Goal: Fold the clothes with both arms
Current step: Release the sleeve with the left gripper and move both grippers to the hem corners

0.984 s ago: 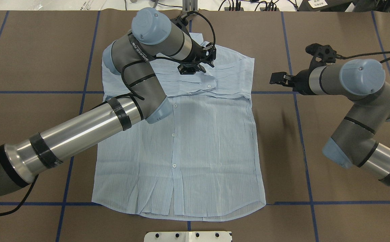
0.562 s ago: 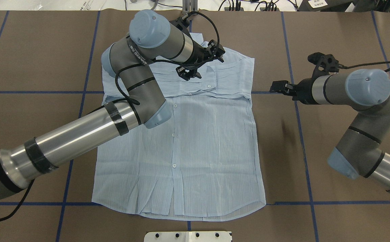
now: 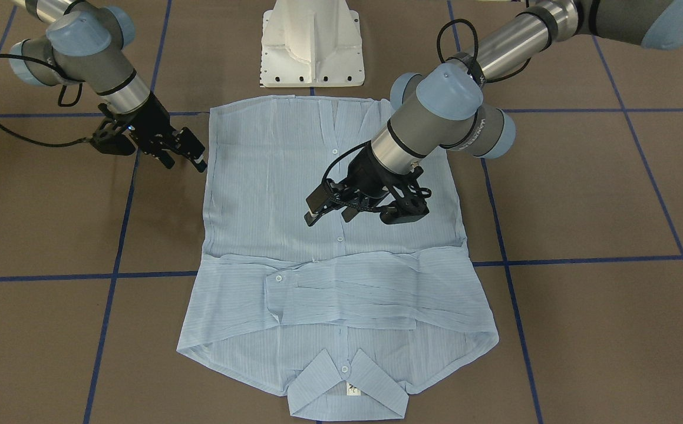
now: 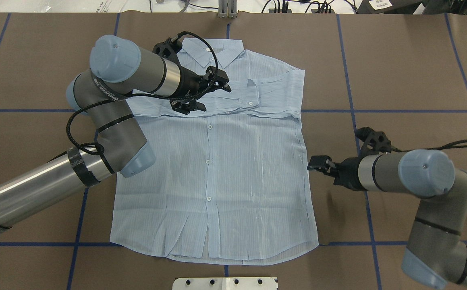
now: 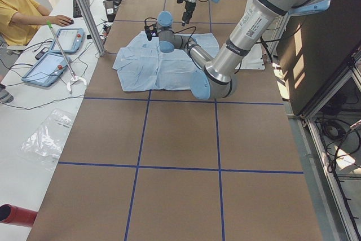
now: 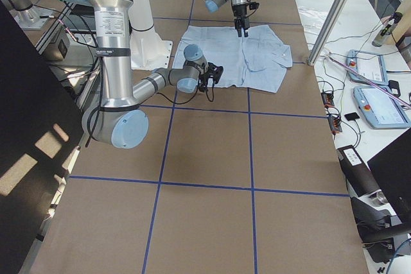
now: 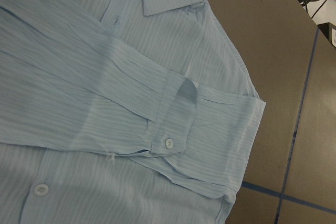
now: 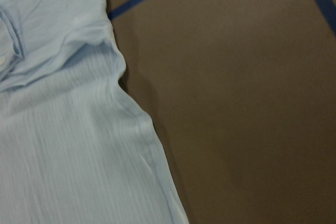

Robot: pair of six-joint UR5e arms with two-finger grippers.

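1. Brown table (image 4: 398,60), crossed by blue tape lines (image 4: 354,110), fills every view.
2. At its middle the shirt (image 4: 237,181) lies flat, front up and buttoned. The hem (image 4: 217,255) is towards the robot, and both sleeves (image 3: 365,288) are folded across the chest.
3. It looks thin, light and limp – likely to sag, crease and drag along the table if lifted by one point. It is not fragile, though it would probably slip out of a shallow pinch.
4. The best hold is probably at the edges. Each arm could take a matching spot on a side seam or a hem corner and pinch all layers, with one finger slid under the cloth.
5. The left gripper (image 3: 330,212) hangs over the chest, just short of the folded sleeves. Its jaws are apart and hold nothing.
6. The right gripper (image 3: 187,158) sits low, just beside the shirt's right side edge. Its jaws appear parted and are empty too.
7. The collar (image 4: 209,50) points away from the robot.
8. One cuff (image 7: 176,124) lies on top, its button (image 7: 168,142) done up – a loose flap that a careless lift could flip open.
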